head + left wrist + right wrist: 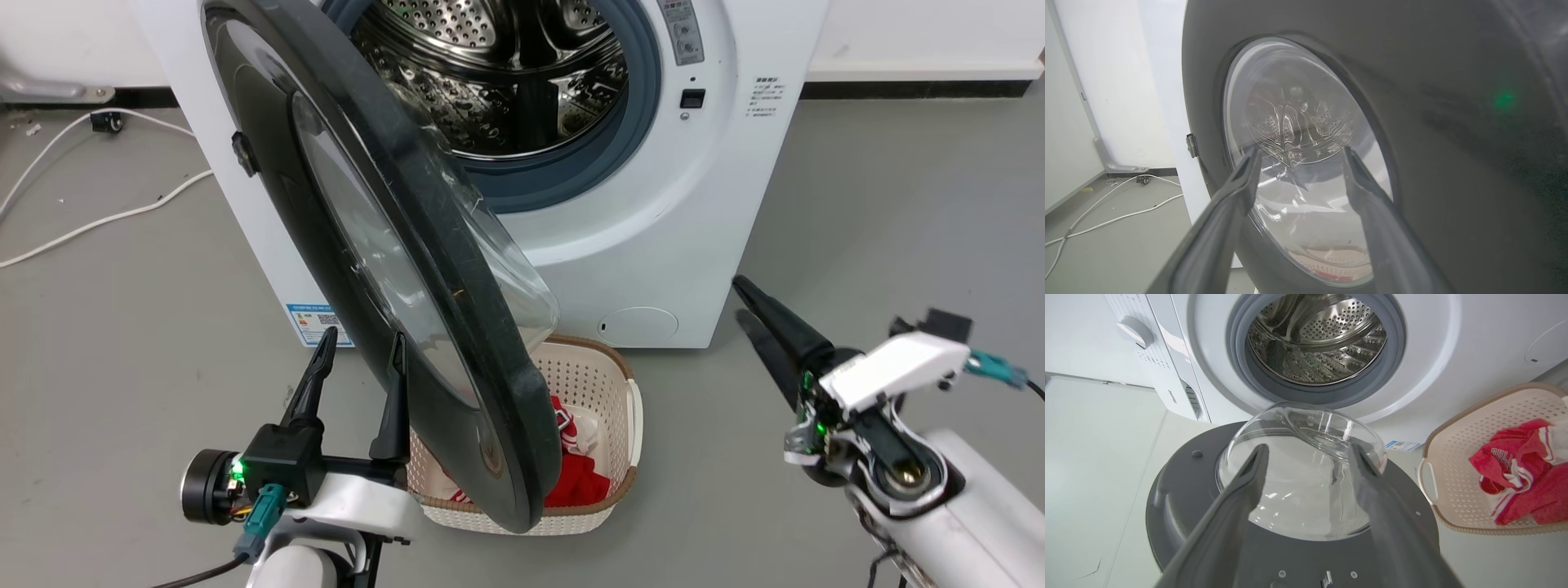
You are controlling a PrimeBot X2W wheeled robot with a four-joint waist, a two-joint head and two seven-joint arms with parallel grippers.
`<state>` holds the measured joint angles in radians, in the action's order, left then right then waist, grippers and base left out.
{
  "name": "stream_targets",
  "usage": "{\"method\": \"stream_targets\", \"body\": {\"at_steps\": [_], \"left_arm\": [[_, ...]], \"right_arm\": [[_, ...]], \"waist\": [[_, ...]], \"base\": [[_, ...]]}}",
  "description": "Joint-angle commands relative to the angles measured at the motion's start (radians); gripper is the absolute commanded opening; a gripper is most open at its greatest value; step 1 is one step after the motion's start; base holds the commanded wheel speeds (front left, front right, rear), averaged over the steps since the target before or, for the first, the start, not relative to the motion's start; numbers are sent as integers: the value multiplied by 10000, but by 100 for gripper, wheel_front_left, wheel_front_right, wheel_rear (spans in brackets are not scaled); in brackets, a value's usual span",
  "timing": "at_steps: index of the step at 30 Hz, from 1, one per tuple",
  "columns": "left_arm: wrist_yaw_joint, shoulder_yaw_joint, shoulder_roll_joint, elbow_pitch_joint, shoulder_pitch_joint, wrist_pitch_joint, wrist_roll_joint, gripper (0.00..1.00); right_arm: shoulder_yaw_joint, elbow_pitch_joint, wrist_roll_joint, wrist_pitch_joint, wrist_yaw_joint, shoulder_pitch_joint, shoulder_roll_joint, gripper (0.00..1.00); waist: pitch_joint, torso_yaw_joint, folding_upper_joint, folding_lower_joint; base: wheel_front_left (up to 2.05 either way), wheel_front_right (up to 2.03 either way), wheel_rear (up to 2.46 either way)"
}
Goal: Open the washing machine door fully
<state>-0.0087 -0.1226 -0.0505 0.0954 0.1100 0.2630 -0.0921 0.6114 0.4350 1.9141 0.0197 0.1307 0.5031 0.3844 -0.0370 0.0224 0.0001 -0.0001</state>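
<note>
So the washing machine door (384, 261) is sitting roughly half open, swinging out from the hinge (242, 153) on the left side of the washing machine (653, 245) and pointing its near edge toward the robot. It's hanging right over the laundry basket (629, 408) with the red clothes (584, 482) in it. The steel drum (506, 73) is showing wide open behind it.

The left gripper (363, 336) is hovering at the door's outer face with its fingers spread and nothing between them. The right-hand finger looks like it's just beside or touching the glossy black face, can't tell which. The right gripper (739, 298) is moving quickly well off to the right on the inner side, also released and carrying nothing. Its wrist camera is looking straight at the glass bowl (1306, 457).

My take: the door needs to keep swinging left, and the left arm is standing right in that path. I'd be getting it out of the way first. Then I'd be pushing with the right gripper on the grey inner ring (1180, 506), out toward the near edge for leverage. I'd stay off the bulging glass, since fingers will probably skate off it. Go slow, follow the arc, and watch the basket rim underneath.
</note>
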Motion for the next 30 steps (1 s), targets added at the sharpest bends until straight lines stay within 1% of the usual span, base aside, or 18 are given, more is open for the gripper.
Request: {"method": "stream_targets", "body": {"at_steps": [1,4,5,6,8,9,11,13,14,15,18,20,21,23,25,28,30], "left_arm": [[-25,48,5,19,-98,25,52,100],[-56,112,7,58,-203,25,89,100],[-63,131,5,67,-239,25,96,100],[-53,151,4,75,-267,25,102,100],[-63,183,5,78,-309,25,110,100],[-60,210,5,71,-342,25,109,100],[-72,228,7,64,-401,25,116,100],[-95,241,4,78,-442,25,131,100],[-95,241,4,78,-442,25,131,100],[-99,248,5,87,-446,25,138,100],[-122,255,5,94,-411,25,148,100],[-121,263,4,96,-390,25,154,100],[-119,277,5,98,-378,25,162,100],[-120,296,5,94,-355,25,159,100],[-117,328,6,90,-335,25,148,100],[-116,355,6,90,-303,25,148,100],[-103,356,6,83,-288,25,154,100]], "right_arm": [[-80,-207,-388,-575,0,-318,154,100],[1,-297,-1512,-2136,0,-867,388,100],[6,-295,-1874,-2462,0,-1008,384,100],[-103,-284,-2207,-2662,0,-1130,364,100],[-451,-134,-3258,-2835,0,-1339,404,100],[-1047,-29,-3924,-2852,0,-1423,303,100],[-2171,4,-5454,-2833,0,-1838,-190,100],[-3456,-136,-7342,-2835,0,-2222,-631,100],[-3456,-136,-7342,-2835,0,-2222,-631,100],[-4144,-337,-8369,-2838,0,-2402,-885,100],[-5793,-1268,-11375,-2837,-1,-3126,-1879,100],[-6536,-2040,-13148,-2840,-1,-3559,-2513,100],[-6799,-2471,-13944,-2840,-1,-3708,-2715,100],[-7061,-3289,-15687,-2844,-1,-3988,-2959,100],[-7073,-3948,-17200,-2841,-1,-4263,-3167,100],[-6983,-4670,-18730,-2842,-1,-4556,-3282,100],[-6866,-4913,-19371,-2842,-3,-4781,-3334,100]], "waist": [[65,-37,-1,1],[190,-75,-1,1],[230,-82,-1,1],[267,-87,-1,1],[323,-101,-1,1],[344,-123,-1,1],[380,-145,-1,1],[407,-142,-1,1],[407,-142,-1,1],[415,-135,-1,1],[419,-116,-1,1],[408,-107,-1,1],[396,-105,-1,1],[373,-104,-1,1],[349,-106,-1,1],[323,-92,-1,1],[313,-77,-1,1]], "base": [[0,0,0],[0,0,0],[0,0,0],[0,0,0],[0,0,0],[0,0,0],[0,0,0],[0,0,0],[0,0,0],[0,0,0],[0,0,0],[0,0,0],[0,0,0],[0,0,0],[0,0,0],[0,0,0],[0,0,0]]}}
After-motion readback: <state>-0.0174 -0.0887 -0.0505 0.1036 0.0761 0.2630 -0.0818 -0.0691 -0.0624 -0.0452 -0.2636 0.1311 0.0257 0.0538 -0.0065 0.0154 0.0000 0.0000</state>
